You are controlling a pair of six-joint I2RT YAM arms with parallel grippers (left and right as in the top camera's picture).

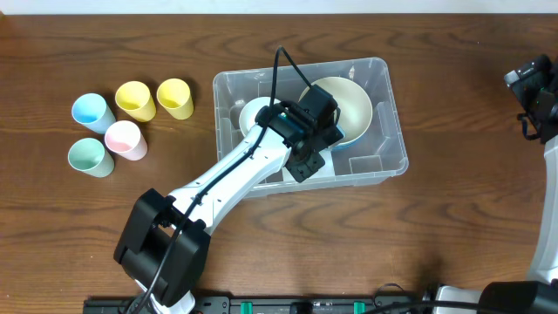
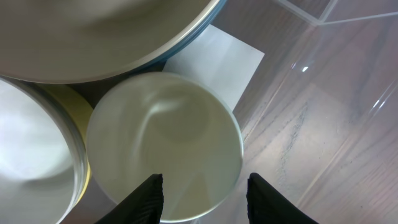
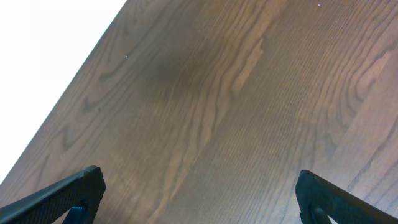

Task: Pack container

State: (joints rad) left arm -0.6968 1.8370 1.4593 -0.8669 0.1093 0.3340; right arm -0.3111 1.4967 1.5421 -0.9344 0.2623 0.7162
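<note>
The clear container (image 1: 388,74) stands mid-table with a large cream bowl (image 1: 347,100) and a smaller white bowl (image 1: 251,113) inside. My left gripper (image 1: 305,161) reaches down into its front part. In the left wrist view a pale greenish bowl (image 2: 165,134) sits on the container's floor right under my left gripper (image 2: 205,199). The jaws stand apart, one finger over the bowl's inside and the other outside its rim, neither pressing it. The big bowl (image 2: 106,31) and the white bowl (image 2: 31,149) crowd it. My right gripper (image 3: 199,193) hangs open over bare wood.
Several cups stand left of the container: blue (image 1: 91,111), two yellow (image 1: 134,99) (image 1: 175,97), pink (image 1: 125,139), green (image 1: 90,157). A white label (image 2: 214,62) lies under the container floor. The right arm (image 1: 534,83) is at the table's far right edge.
</note>
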